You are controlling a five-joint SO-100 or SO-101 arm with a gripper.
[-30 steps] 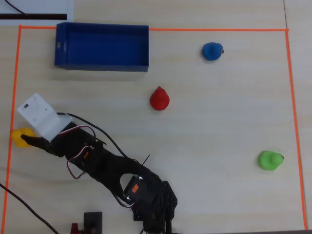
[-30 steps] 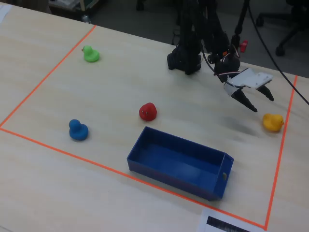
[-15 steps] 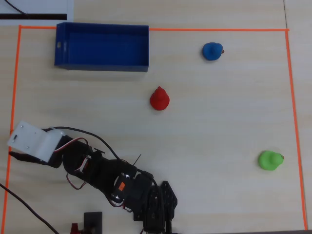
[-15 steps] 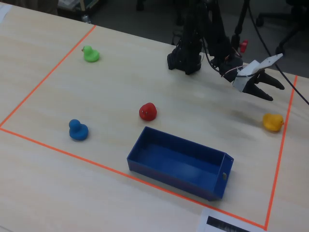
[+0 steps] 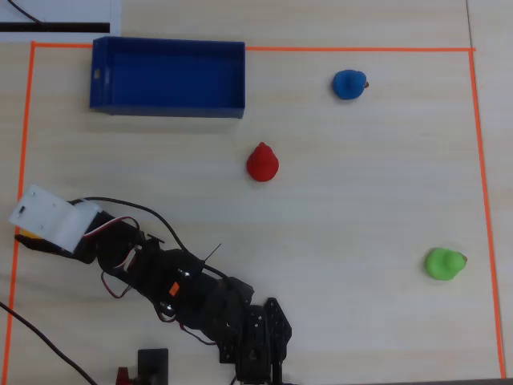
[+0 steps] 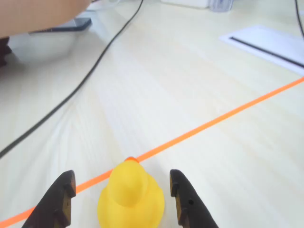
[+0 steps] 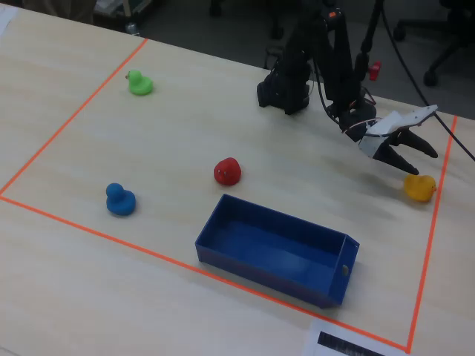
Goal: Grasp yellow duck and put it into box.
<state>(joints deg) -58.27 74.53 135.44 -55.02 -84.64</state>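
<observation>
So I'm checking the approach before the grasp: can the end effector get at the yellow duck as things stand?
Probably yes. In the wrist view the end effector is open with the yellow duck between its fingers, and nothing blocks it; only the orange tape line runs behind.

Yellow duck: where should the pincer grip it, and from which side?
Grip the yellow duck across its rounded body. It already sits upright between the open pincer fingers, so probably advance straight on from behind, as in the wrist view, and close on the flanks.
</observation>
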